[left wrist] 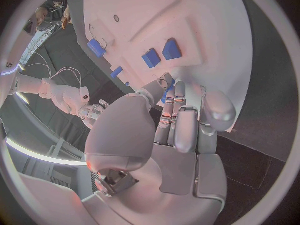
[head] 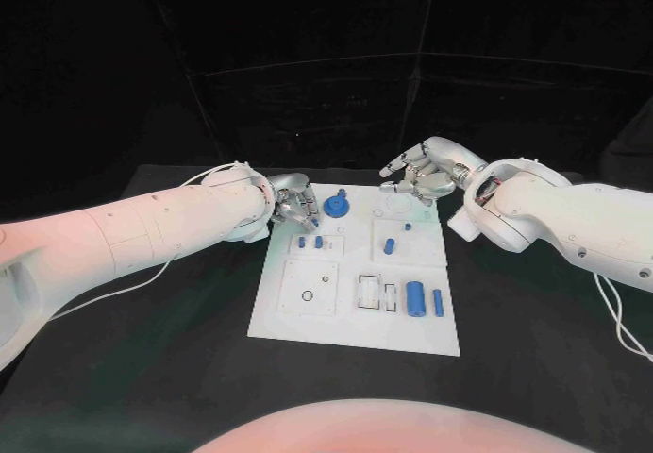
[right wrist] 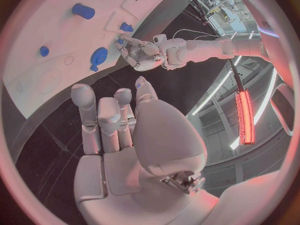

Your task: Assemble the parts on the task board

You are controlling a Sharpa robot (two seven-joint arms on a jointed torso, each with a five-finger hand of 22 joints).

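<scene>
Task board [head: 357,326] far-left corner under left robot hand [head: 293,206].

The task board [head: 357,326] lies between the two hands. The left hand [head: 294,206] sits over its far left corner, seemingly touching a part [head: 339,203] just beside it; the right hand [head: 425,173] hovers beyond its far right corner.

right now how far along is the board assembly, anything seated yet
Early, it seems. On the white task board, the round blue gear-like part stands at the far end, though whether it is seated is unclear. The left hand is at the board's far left edge; it may be pinching something blue. The right hand hovers, holding nothing. The blue cylinder and small blue pegs remain.
</scene>
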